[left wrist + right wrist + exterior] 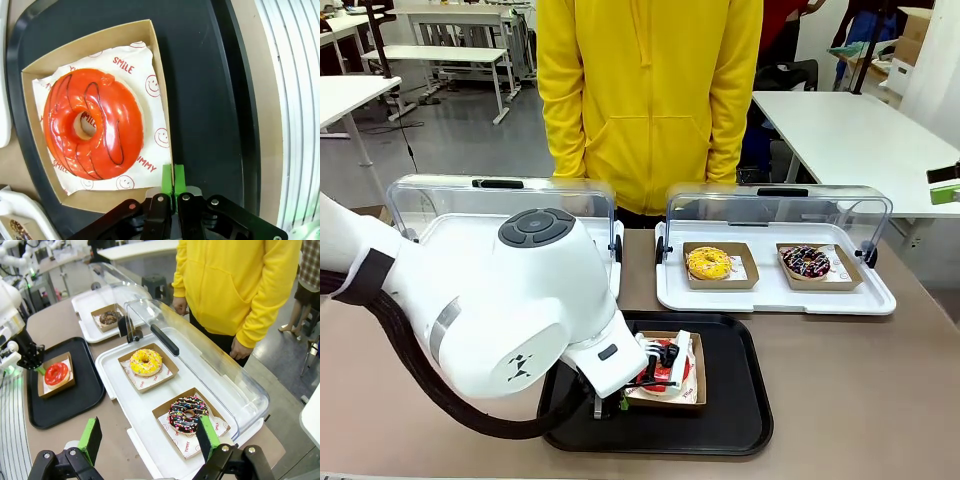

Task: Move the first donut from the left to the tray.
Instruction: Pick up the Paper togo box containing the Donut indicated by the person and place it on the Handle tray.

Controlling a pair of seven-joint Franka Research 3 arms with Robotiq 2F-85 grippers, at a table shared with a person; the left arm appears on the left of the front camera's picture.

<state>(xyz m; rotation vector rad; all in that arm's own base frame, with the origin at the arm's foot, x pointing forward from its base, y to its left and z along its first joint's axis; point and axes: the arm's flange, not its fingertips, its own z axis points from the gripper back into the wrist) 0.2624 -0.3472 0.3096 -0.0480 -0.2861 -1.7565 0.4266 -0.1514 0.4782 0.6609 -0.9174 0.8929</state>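
Left gripper (pixel 173 182): jaws together, green pads pinched on the right wall of the brown cardboard holder (pixel 159 65), low in the left wrist frame. In the front view the same gripper (pixel 620 398) sits at lower centre, largely covered by the big white wrist housing.

Inside the holder, on white paper printed with red smileys, lies the red-glazed donut (pixel 92 122) with thin dark lines across the glaze; it fills the left half of the wrist frame. Holder and donut rest on the black tray (pixel 200 100). From the front, the donut (pixel 672 362) sits partly hidden at the tray's upper middle, and the tray (pixel 735 400) lies lower centre on the brown table (pixel 860 390).

Right gripper (pixel 150 440): jaws wide apart, nothing between them, at the bottom edge of its own frame, raised above the table. Beyond it a white display tray (pixel 135 410) with its clear lid tipped back holds a yellow-glazed donut (pixel 146 361) and a chocolate donut with sprinkles (pixel 187 414), each in its own cardboard holder. Further up left, a second white tray carries another dark donut (pixel 109 317). The black tray with the red donut shows at left centre of that frame.

A person in a yellow hooded top (pixel 650 90) stands at the far side of the table, upper centre in the front view, hands down
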